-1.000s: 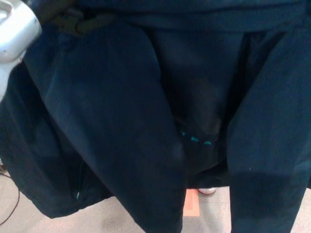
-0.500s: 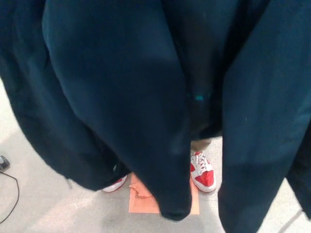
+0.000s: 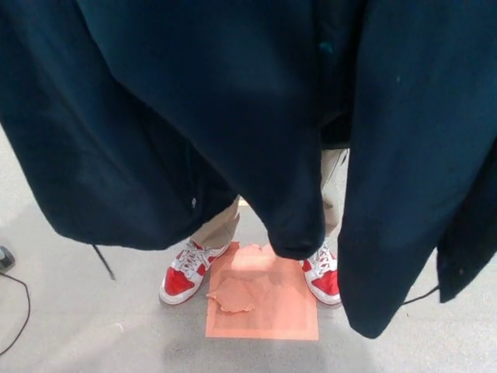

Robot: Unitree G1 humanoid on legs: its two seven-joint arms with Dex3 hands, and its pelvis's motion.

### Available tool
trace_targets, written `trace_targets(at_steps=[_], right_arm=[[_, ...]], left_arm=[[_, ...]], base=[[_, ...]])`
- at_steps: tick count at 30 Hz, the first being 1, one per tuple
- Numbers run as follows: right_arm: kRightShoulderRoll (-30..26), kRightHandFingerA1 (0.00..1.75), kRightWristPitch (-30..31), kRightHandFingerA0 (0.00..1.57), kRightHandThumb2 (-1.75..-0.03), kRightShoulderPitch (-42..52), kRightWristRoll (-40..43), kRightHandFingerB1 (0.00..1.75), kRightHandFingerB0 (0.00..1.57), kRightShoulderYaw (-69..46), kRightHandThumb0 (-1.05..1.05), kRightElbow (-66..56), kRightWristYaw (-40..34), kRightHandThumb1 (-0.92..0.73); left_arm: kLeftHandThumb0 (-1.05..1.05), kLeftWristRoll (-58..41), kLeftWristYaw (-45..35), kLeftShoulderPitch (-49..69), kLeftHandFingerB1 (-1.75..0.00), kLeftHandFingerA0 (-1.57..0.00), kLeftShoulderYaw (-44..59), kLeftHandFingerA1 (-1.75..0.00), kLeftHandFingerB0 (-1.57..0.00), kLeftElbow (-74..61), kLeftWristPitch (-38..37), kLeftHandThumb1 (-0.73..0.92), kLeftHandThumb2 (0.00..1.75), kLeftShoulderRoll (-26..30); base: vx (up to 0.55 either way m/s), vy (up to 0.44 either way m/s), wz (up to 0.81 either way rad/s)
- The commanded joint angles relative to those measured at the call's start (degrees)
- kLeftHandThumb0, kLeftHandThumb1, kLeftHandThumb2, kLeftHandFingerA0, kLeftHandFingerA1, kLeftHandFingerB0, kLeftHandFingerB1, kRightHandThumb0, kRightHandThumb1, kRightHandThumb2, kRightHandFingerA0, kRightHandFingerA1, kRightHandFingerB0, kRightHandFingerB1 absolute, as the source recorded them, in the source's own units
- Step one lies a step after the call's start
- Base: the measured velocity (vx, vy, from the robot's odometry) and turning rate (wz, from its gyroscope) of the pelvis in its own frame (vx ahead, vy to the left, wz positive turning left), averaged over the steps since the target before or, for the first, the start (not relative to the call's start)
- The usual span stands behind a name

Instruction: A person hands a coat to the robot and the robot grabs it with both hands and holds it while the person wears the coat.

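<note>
Orange floor marker (image 3: 268,299) between red-and-white sneakers (image 3: 185,276); black cable (image 3: 14,311) at left

The coat (image 3: 194,101) was dark navy. Below the coat, the shoes (image 3: 186,276) were red and white, the trousers (image 3: 221,225) tan. Between the shoes lay an orange floor patch (image 3: 268,307) on grey floor (image 3: 78,326).

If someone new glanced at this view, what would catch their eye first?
The dark navy coat would, hanging across the whole upper picture and hiding most of the scene. Below its hem, a person's red and white sneakers stand on the grey floor at either side of an orange square mat.
</note>
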Motion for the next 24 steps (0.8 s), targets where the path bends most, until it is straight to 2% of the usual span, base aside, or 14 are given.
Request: trace_targets(at_steps=[1, 5, 7, 8, 10, 14, 17, 22, 24], right_arm=[[-7.1, 1.75, -1.0, 0.87, -0.63, -35.4, -12.1, 1.64, 0.58, 0.2, -0.39, 18.6, -25.3, -0.84], [-6.5, 1.75, -1.1, 0.86, -0.63, -39.6, -13.7, 1.62, 0.59, 2.5, -0.4, 21.9, -26.7, -0.82], [-6.6, 1.75, -1.3, 0.89, -0.64, -41.4, -15.7, 1.64, 0.64, 4.5, -0.4, 23.5, -28.1, -0.83], [-6.5, 1.75, -1.1, 0.94, -0.65, -42.3, -16.3, 1.57, 0.73, 5.3, -0.43, 24.3, -28.6, -0.82], [-6.3, 1.75, -0.5, 0.94, -0.65, -44.2, -17.2, 1.57, 0.74, 6.8, -0.43, 25.8, -29.1, -0.83], [-6.1, 1.75, -0.2, 0.91, -0.64, -47.4, -18.3, 1.59, 0.68, 9.2, -0.42, 29.0, -29.1, -0.83], [-6.0, 1.75, -0.8, 0.89, -0.64, -49.3, -19.3, 1.64, 0.66, 11.2, -0.43, 31.1, -30.0, -0.83], [-5.6, 1.75, -1.2, 0.86, -0.64, -52.2, -19.6, 1.62, 0.63, 13.5, -0.45, 34.1, -31.3, -0.84], [-5.3, 1.75, -0.8, 0.85, -0.65, -53.2, -20.2, 1.59, 0.63, 14.6, -0.46, 34.8, -31.9, -0.85]], left_arm=[[-0.44, 13.6, 27.7, -32.7, -1.7, -0.94, -2.3, -1.75, -0.65, 19.8, -6.0, 0.8, 0.64, 7.3], [-0.44, 15.2, 29.2, -35.6, -1.69, -0.97, -5.1, -1.75, -0.65, 22.7, -4.9, 0.81, 0.65, 7.2], [-0.44, 15.5, 29.9, -36.8, -1.66, -0.97, -6.1, -1.75, -0.66, 23.9, -5.1, 0.79, 0.65, 7.3], [-0.46, 15.9, 30.6, -37.3, -1.68, -1.01, -6.8, -1.75, -0.7, 24.4, -4.7, 0.77, 0.65, 7.2], [-0.46, 16.8, 31.1, -38.6, -1.69, -1.02, -8.1, -1.75, -0.7, 25.5, -3.7, 0.79, 0.65, 7.2], [-0.46, 16.9, 30.5, -40.8, -1.69, -1.03, -9.7, -1.75, -0.74, 27.3, -3.7, 0.79, 0.65, 7.1], [-0.48, 16.8, 30.8, -41.9, -1.74, -1.01, -10.6, -1.75, -0.7, 28.8, -3.5, 0.77, 0.64, 6.7], [-0.5, 17.4, 30.4, -44.0, -1.67, -1.01, -12.6, -1.75, -0.82, 30.5, -2.2, 0.79, 0.65, 6.3], [-0.49, 17.6, 29.8, -44.9, -1.71, -1.0, -13.2, -1.75, -0.79, 31.0, -1.7, 0.79, 0.65, 6.2]], base=[[0.0, 0.0, 0.0], [0.0, 0.0, 0.0], [0.0, 0.0, 0.0], [0.0, 0.0, 0.0], [0.0, 0.0, 0.0], [0.0, 0.0, 0.0], [0.0, 0.0, 0.0], [0.0, 0.0, 0.0], [0.0, 0.0, 0.0]])
